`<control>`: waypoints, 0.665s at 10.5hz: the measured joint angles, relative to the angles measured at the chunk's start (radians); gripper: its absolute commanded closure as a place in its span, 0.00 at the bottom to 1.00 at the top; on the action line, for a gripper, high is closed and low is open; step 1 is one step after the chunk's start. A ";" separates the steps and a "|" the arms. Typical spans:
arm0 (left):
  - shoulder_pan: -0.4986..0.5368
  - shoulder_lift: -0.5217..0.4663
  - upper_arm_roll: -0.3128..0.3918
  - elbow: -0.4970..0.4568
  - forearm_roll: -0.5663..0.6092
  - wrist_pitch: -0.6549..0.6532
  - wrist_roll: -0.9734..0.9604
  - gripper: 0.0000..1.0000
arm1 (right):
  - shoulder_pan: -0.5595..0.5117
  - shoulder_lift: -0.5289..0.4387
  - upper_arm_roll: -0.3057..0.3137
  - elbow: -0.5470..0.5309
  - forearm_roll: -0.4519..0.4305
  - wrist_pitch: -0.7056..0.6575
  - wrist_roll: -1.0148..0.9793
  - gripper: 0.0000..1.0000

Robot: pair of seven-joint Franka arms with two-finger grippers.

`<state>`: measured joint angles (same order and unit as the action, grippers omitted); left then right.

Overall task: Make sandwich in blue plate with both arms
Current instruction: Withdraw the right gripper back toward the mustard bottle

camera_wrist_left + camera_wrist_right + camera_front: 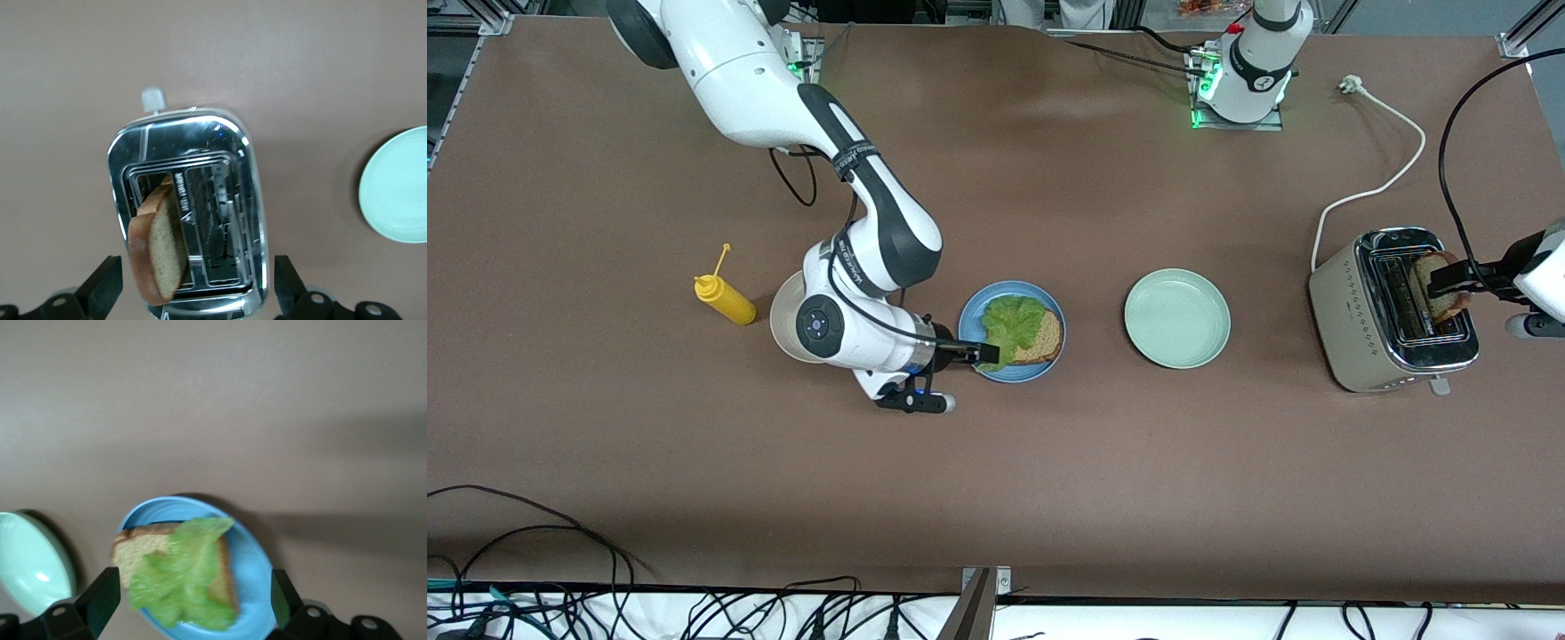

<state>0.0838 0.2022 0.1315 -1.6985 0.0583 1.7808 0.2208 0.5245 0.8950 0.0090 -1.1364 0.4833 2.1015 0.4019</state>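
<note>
1. Right gripper [989, 355] hangs over the blue plate [971, 317], jaws wide apart and empty, lettuce [1014, 324] lying on the bread slice [1045, 340].
2. Left gripper [198, 288], wide and empty, straddles the toaster [1392, 311]; it should close squarely on the second slice [159, 248] leaning out of a slot.

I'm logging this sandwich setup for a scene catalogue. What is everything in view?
blue plate: one, blue, mid-table.
bread slice: one, brown, on the blue plate.
lettuce: one leaf, green, on that slice.
second bread slice: one, brown, in the toaster slot.
toaster: one, silver, left arm's end.
mint plate: one, pale green, between blue plate and toaster.
beige plate: one, mostly hidden under the right arm.
mustard bottle: one, yellow, right arm's end.
right gripper: open, over the blue plate.
left gripper: open, over the toaster.
</note>
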 measured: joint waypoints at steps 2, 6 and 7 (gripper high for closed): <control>0.044 0.014 0.000 -0.026 0.000 0.000 0.038 0.00 | -0.003 -0.037 -0.034 0.005 -0.145 -0.104 0.000 0.00; 0.079 0.041 0.000 -0.042 0.000 -0.001 0.043 0.00 | -0.006 -0.137 -0.139 0.011 -0.356 -0.358 -0.093 0.00; 0.086 0.049 0.000 -0.046 0.000 -0.002 0.043 0.00 | -0.008 -0.161 -0.168 0.012 -0.402 -0.431 -0.147 0.00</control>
<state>0.1700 0.2516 0.1313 -1.7445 0.0583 1.7793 0.2641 0.5168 0.7341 -0.1586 -1.1244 0.0809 1.6707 0.2550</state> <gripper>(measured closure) 0.000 0.000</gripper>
